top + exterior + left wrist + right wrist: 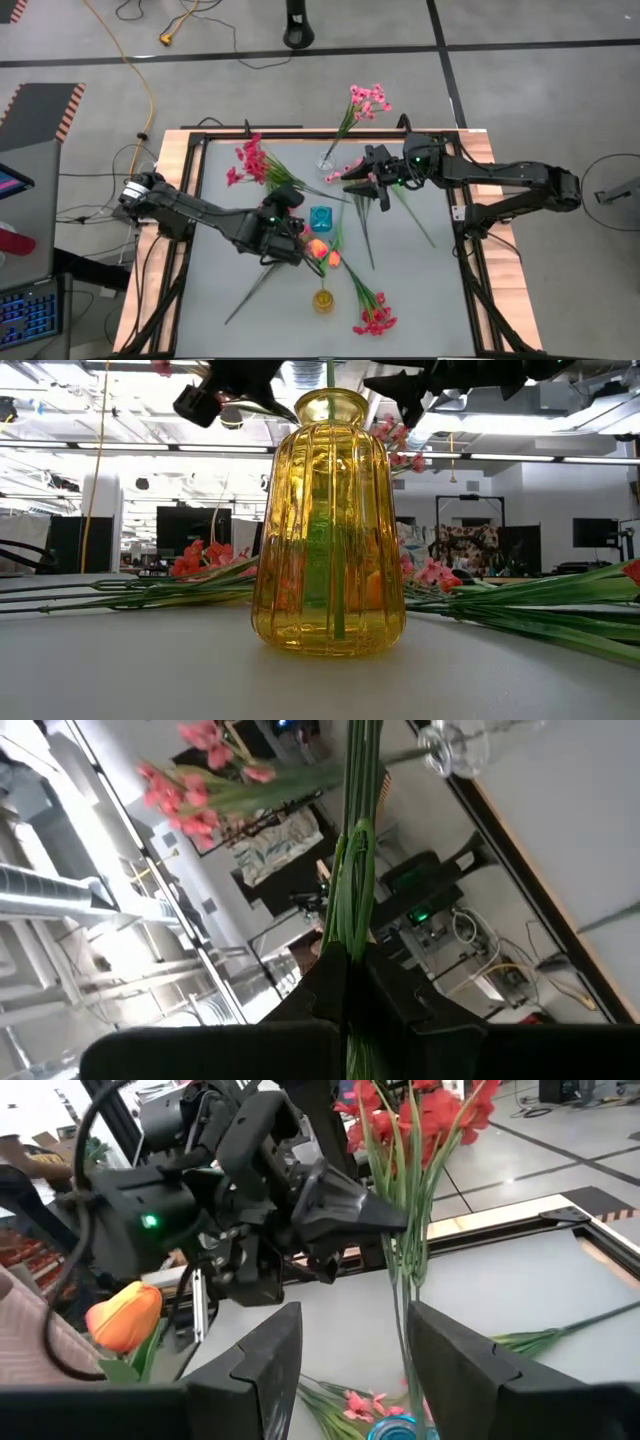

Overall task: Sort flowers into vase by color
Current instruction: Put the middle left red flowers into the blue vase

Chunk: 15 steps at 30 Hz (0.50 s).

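Now three vases stand mid-table: clear (328,158), blue (320,216), yellow (322,299). Left gripper (300,243) pinches red flower stems (352,880); right gripper (362,185) spread.

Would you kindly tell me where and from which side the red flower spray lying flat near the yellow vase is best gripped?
Probably the bare green stem, taken from straight above. The red flower spray lies flat on the table, so the thin stem offers a clean pinch, while the blossoms at its end are bulky and soft.

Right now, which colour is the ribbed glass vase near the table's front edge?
The ribbed glass vase is amber-yellow, clearest in the low view.
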Each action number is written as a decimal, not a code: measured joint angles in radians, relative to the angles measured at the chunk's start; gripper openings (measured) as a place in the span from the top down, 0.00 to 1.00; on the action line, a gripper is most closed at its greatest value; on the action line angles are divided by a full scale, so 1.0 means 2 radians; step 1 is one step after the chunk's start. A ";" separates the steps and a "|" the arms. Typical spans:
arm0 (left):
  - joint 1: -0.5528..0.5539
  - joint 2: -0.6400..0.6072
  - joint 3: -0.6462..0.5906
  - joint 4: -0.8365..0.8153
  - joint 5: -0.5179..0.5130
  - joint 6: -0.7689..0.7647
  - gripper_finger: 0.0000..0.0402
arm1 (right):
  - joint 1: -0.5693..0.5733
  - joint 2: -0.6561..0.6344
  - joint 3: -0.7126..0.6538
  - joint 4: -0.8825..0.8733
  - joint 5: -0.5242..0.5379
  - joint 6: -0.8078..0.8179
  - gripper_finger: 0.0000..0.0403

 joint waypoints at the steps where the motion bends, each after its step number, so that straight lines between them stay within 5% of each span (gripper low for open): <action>1: 0.001 0.000 0.000 0.018 0.000 0.020 0.99 | 0.000 0.000 0.000 0.000 0.000 0.000 0.48; 6: 0.009 -0.003 0.000 0.098 0.028 0.107 0.99 | 0.000 0.000 0.000 -0.011 -0.001 -0.001 0.48; 15: 0.016 -0.024 0.000 0.145 0.057 0.148 0.99 | 0.000 0.000 0.000 -0.025 -0.001 -0.001 0.48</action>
